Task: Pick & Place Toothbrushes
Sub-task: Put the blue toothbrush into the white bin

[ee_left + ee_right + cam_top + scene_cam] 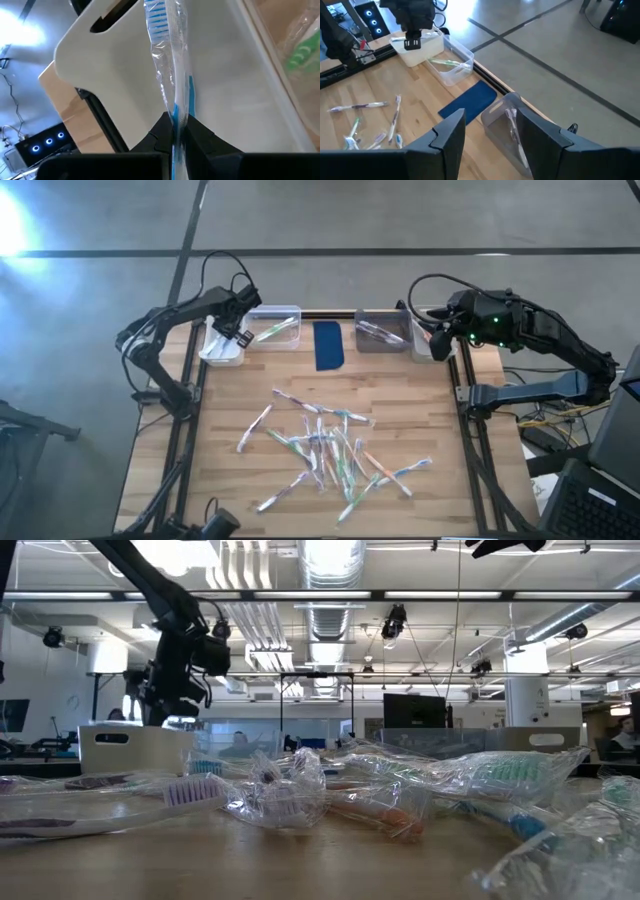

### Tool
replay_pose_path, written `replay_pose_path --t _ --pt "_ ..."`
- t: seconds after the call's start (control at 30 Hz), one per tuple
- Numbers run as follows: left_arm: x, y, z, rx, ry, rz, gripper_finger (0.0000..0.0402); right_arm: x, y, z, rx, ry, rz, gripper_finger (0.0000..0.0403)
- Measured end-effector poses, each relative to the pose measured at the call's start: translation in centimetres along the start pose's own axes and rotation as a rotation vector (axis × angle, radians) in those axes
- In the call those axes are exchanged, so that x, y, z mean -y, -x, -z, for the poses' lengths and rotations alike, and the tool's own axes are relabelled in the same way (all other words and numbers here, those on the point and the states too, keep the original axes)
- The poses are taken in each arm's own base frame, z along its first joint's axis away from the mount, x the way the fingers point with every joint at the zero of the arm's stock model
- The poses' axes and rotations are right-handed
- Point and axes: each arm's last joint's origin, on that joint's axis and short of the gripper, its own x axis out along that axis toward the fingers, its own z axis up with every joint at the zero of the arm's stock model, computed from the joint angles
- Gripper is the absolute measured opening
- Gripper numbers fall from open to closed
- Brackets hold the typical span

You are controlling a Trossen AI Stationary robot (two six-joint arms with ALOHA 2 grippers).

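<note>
Clearly, the left tool (pixel 175 134) pinches a plastic-wrapped blue-and-white toothbrush (pixel 172 60).

Toothbrushes (pixel 325 445) lie scattered mid-desk (pixel 230 405). Along the far edge sit four bins and a blue pad (pixel 328 345); left tool (pixel 238 335) hovers over the white bin (pixel 222 350).

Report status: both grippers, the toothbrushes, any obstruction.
Left gripper shut on wrapped blue toothbrush over white bin. Right gripper open, empty, near grey bin. Toothbrush pile mid-table. Nothing blocking.
</note>
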Motion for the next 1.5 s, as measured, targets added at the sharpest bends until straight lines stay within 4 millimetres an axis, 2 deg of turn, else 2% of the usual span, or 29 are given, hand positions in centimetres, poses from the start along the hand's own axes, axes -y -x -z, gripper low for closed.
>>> replay_pose_path --t 0.5,0.93,1.23,1.5 --pt "0.8 -2.5 -0.7 -0.048 -0.052 0.006 0.0021 0.0 0.0 0.0 0.001 -0.003 0.001 0.0196" --pt "1.1 -3.3 -1.2 -0.045 -0.051 0.014 0.0022 0.0 0.0 0.0 0.001 0.0 0.001 0.017" --pt "1.0 -3.2 -1.0 -0.056 -0.055 0.014 0.0121 0.0 0.0 0.0 0.001 0.0 0.001 0.0183" --pt "0.4 -2.1 -0.3 -0.081 -0.076 0.01 0.0156 0.0 0.0 0.0 0.001 0.0 0.001 0.0197"
